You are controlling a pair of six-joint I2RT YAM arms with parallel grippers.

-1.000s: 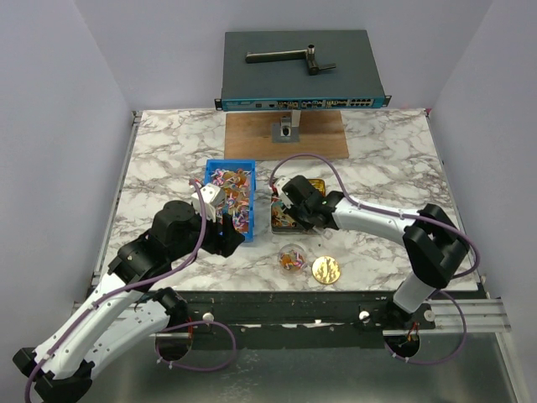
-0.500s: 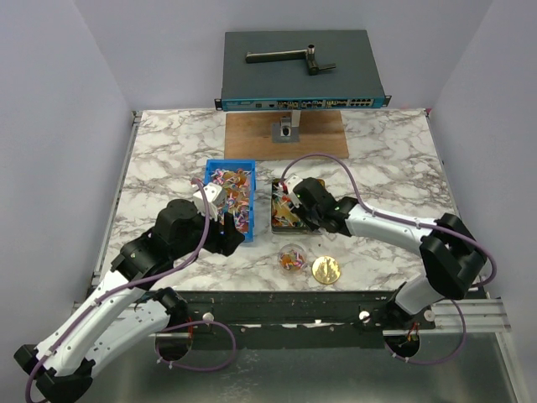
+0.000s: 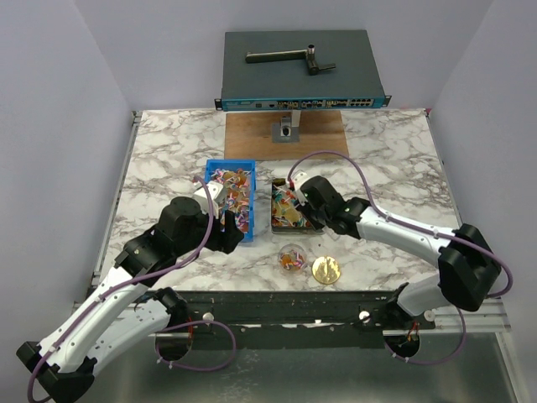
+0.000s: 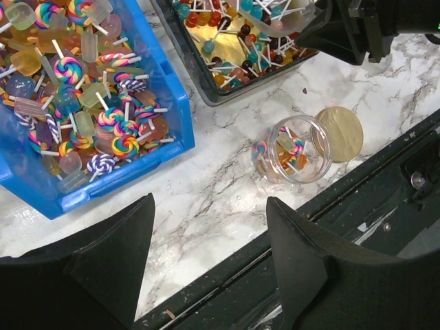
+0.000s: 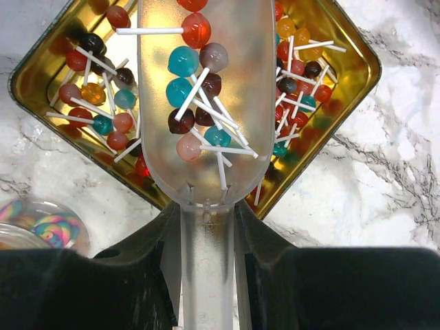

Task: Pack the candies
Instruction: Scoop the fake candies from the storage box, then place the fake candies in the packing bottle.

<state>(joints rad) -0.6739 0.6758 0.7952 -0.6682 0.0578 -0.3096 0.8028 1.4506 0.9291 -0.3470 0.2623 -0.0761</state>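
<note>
Marble desk (image 3: 168, 151) carrying everything. Blue bin (image 4: 127, 177) sitting centre of top view, heaped with candies (image 4: 103, 117) — swirl lollipops, jelly pieces. Gold tin (image 5: 357, 65) lying just right of bin, holding ball lollipops. Left fingers (image 3: 228, 229) hanging spread, gripping nothing, at bin's lower edge. Right fingers (image 3: 299, 204) pinching handle of clear scoop (image 5: 206, 103) — scoop carrying candies over tin. Small clear jar (image 4: 295, 148) standing lower centre, few candies inside, gold lid (image 4: 340, 134) just beside.
</note>
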